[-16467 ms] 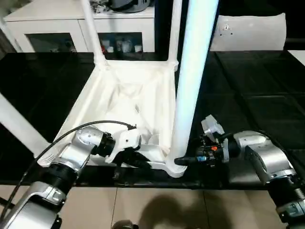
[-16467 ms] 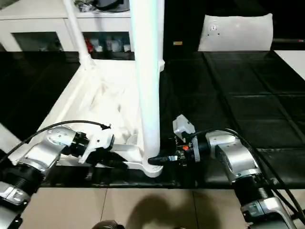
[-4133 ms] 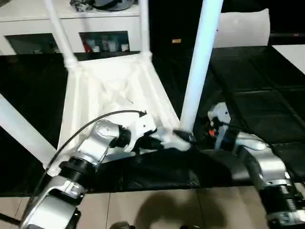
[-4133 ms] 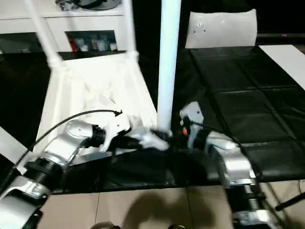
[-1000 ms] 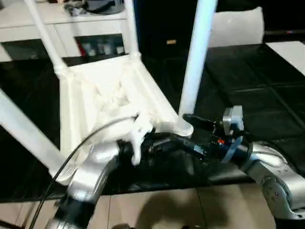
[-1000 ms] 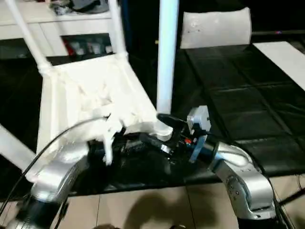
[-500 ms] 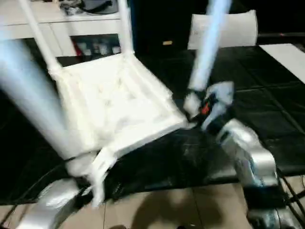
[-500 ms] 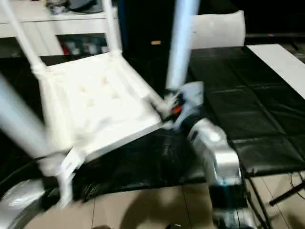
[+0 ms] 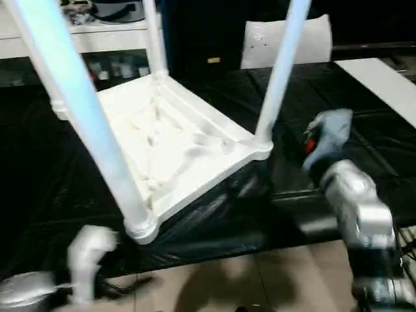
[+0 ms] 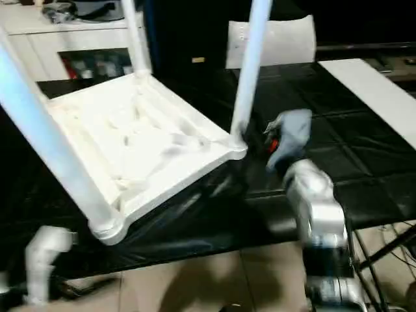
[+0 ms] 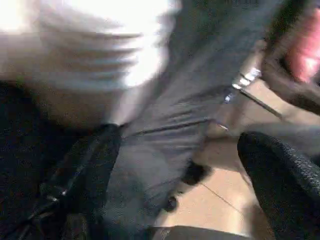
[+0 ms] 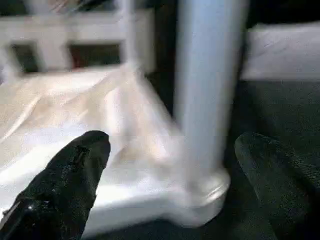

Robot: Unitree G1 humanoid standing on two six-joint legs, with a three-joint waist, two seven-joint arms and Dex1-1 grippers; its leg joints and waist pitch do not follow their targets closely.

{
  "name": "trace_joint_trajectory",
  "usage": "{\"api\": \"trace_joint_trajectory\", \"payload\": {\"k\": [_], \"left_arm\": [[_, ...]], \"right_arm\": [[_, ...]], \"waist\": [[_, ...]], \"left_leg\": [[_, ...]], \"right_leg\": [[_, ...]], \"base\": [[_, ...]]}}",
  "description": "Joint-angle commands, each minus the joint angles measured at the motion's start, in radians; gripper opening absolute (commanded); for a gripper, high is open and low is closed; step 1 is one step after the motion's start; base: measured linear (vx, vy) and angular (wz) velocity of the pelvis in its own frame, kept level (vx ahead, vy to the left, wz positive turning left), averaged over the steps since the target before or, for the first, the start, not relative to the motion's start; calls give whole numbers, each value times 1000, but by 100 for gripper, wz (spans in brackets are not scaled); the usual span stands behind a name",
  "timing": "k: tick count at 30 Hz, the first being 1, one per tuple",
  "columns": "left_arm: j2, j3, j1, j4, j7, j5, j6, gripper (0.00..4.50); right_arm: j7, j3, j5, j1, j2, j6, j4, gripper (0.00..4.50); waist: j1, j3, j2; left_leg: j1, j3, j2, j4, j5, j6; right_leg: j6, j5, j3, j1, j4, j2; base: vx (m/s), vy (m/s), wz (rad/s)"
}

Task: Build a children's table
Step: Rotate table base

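The children's table lies upside down on the black-covered work table, its white ribbed tabletop [image 9: 175, 143] facing up. Legs stand in the corner sockets: a near-left leg [image 9: 84, 123], a near-right leg, a far-left leg and a far-right leg [image 9: 153, 39]. My left arm [image 9: 88, 257] hangs low at the work table's front edge, off the tabletop. My left gripper [image 11: 175, 170] is open, with floor and black cloth between its fingers. My right arm [image 9: 348, 195] is to the right of the near-right leg. My right gripper [image 12: 167, 150] is open and faces that leg [image 12: 210, 95] and its socket without touching them.
A white glass-door cabinet [image 9: 97, 39] stands behind the work table, and a white cushion-like piece [image 9: 305, 39] lies at the back right. A white panel [image 9: 383, 78] sits at the far right. Beige floor tiles [image 9: 227, 286] show in front of the black-covered table edge [image 9: 214, 240].
My left gripper has opened and drawn back from the tabletop's near edge, down to the lower left. The right arm has swung to the right of the near-right leg. The tabletop looks turned.
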Motion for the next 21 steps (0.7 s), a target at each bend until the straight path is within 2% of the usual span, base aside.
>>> {"api": "trace_joint_trajectory", "payload": {"k": [1,3,4,5,7,8,11,15,18,21], "left_arm": [[21,56,-16,-11,-4,-46,2,440],[44,96,-36,-24,-29,-101,22,440],[60,108,-41,-26,-42,-119,30,440],[60,108,-41,-26,-42,-119,30,440],[87,125,-57,-50,-50,-147,64,440],[101,135,-76,-72,-50,-169,93,440],[86,139,-130,-107,-21,-203,121,440],[62,107,-169,-158,5,-253,157,440],[30,51,-205,-228,33,-287,206,440],[-1,-18,-239,-276,47,-300,246,440]], "right_arm": [[-8,40,-38,5,-7,16,-12,450],[-50,93,-94,28,-16,109,-23,450],[-31,113,-91,39,-19,143,-34,450],[-31,113,-91,39,-19,143,-34,450],[6,124,-73,51,-18,166,-50,450],[12,129,-75,58,-15,164,-52,450],[-12,142,-96,59,-3,151,-39,450],[-32,169,-112,55,8,189,-33,450],[-57,186,-138,48,33,188,5,450],[-85,185,-155,24,61,161,84,450]], "waist": [[7,-38,2],[10,-39,4],[9,-38,9],[12,-41,7],[16,-43,5],[19,-43,6],[31,-43,8],[33,-43,2],[31,-44,2],[30,-48,1]], "left_leg": [[5,-22,41,-81,-320,38],[10,-22,43,-84,-324,32],[8,-24,44,-87,-336,22],[12,-23,46,-86,-341,20],[11,-21,48,-88,-337,21],[5,-22,49,-89,-313,23],[8,-18,48,-89,-290,13],[7,-18,45,-87,-291,1],[7,-16,45,-85,-275,-1],[6,-16,44,-82,-245,-3]], "right_leg": [[-46,-576,55,33,-102,-70],[-65,-551,58,30,-98,-67],[-81,-516,59,32,-92,-62],[-94,-474,63,32,-85,-64],[-108,-434,69,35,-77,-65],[-120,-401,72,38,-71,-66],[-139,-374,75,38,-68,-68],[-122,-425,76,43,-71,-71],[-120,-422,77,42,-69,-69],[-133,-381,77,45,-64,-69]], "base": [[0,0,0],[0,0,0],[0,0,0],[0,0,0],[0,0,0],[0,0,0],[0,0,0],[0,0,0],[0,0,0],[0,0,0]]}}
